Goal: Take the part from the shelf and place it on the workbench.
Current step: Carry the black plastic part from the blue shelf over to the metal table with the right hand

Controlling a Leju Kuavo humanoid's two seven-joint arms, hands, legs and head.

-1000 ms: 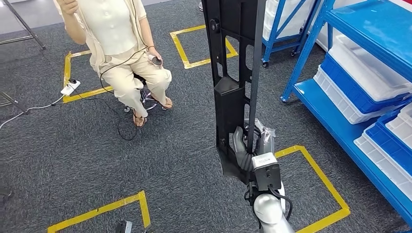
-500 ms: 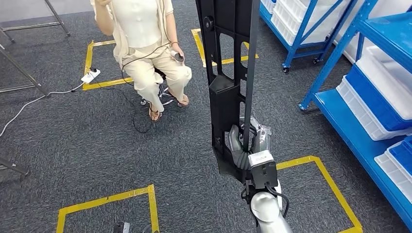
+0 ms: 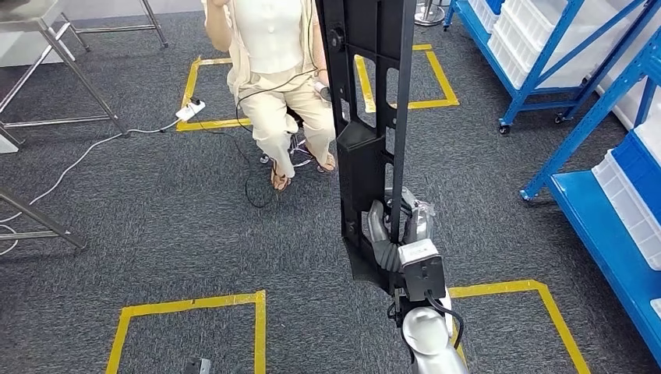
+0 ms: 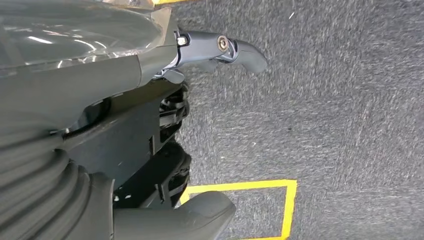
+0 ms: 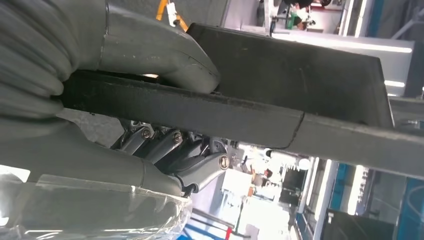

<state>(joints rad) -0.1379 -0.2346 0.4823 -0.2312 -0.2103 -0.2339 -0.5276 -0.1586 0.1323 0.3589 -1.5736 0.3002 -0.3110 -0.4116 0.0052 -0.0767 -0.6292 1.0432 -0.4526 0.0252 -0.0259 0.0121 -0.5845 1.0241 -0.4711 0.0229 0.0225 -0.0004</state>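
The part (image 3: 372, 117) is a long black frame with cut-outs, standing upright in the middle of the head view. My right hand (image 3: 394, 234) grips it near its lower end, above the grey carpet. In the right wrist view the grey thumb (image 5: 160, 52) presses on the part's black bar (image 5: 280, 75), with the darker fingers wrapped around the other side. My left hand (image 4: 100, 100) hangs over the carpet with its fingers (image 4: 222, 47) apart and nothing in it.
A person (image 3: 281, 62) sits on a stool just beyond the part. Blue shelving with white bins (image 3: 616, 202) stands at the right and a second blue rack (image 3: 538, 54) at the far right. Metal table legs (image 3: 54, 70) are at the left. Yellow tape squares (image 3: 187, 304) mark the floor.
The whole picture has shifted: the camera has turned left, so the shelves slide off to the right and the seated person comes toward the centre. The part stays upright in my right hand.
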